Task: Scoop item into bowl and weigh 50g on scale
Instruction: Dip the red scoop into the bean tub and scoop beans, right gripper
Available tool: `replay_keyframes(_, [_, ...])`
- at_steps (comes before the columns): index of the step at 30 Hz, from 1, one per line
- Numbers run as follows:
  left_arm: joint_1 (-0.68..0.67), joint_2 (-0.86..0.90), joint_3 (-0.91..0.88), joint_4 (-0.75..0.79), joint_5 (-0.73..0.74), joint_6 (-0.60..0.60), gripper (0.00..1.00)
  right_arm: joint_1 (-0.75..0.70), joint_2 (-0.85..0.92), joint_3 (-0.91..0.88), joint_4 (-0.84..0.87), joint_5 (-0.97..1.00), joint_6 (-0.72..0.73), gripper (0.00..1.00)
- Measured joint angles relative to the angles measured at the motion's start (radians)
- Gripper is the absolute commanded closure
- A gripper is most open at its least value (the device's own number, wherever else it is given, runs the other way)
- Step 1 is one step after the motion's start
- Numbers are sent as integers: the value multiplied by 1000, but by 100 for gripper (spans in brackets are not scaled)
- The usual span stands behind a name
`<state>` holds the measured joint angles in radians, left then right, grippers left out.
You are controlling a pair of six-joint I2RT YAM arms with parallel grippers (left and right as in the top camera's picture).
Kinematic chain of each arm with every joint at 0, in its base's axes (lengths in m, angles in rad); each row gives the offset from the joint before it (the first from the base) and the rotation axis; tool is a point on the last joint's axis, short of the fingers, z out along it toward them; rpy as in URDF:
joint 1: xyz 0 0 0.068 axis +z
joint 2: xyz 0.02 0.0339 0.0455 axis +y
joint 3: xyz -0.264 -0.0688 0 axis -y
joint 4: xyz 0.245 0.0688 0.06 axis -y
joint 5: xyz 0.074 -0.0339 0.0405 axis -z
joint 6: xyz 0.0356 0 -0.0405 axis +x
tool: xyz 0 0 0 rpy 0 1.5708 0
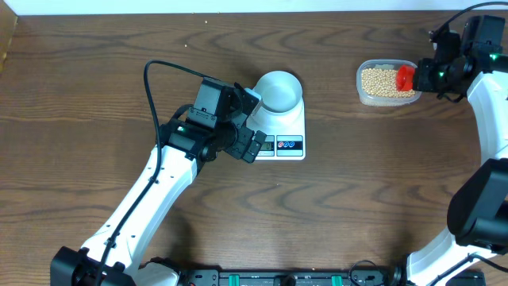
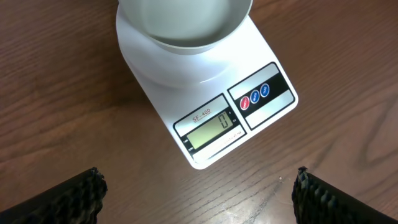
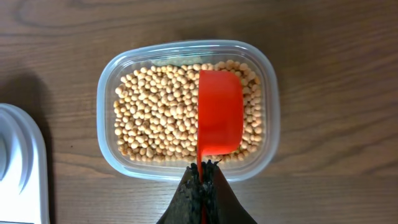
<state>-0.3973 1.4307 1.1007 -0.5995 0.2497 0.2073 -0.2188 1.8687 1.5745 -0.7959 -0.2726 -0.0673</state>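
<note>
One bowl [image 1: 279, 90] sits empty on one scale [image 1: 290, 125], display at zero. My left jaws stand wide apart just off the scale's front edge, gripping nothing. My right jaws are clenched on the handle of one red scoop [image 3: 219, 112], its cup held above the soybeans [image 3: 155, 112] in one clear tub [image 3: 102, 106], well apart from the bowl.

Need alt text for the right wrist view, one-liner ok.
Right gripper, shut on the handle of a red scoop, holds it over a clear plastic tub of tan beans on a wooden table. A corner of the white scale shows at left.
</note>
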Motion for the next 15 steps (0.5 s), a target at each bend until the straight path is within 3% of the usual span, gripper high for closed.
replay_keyframes(15, [0, 0, 0, 0, 0, 0, 2, -37, 106, 13, 16, -218, -4, 99])
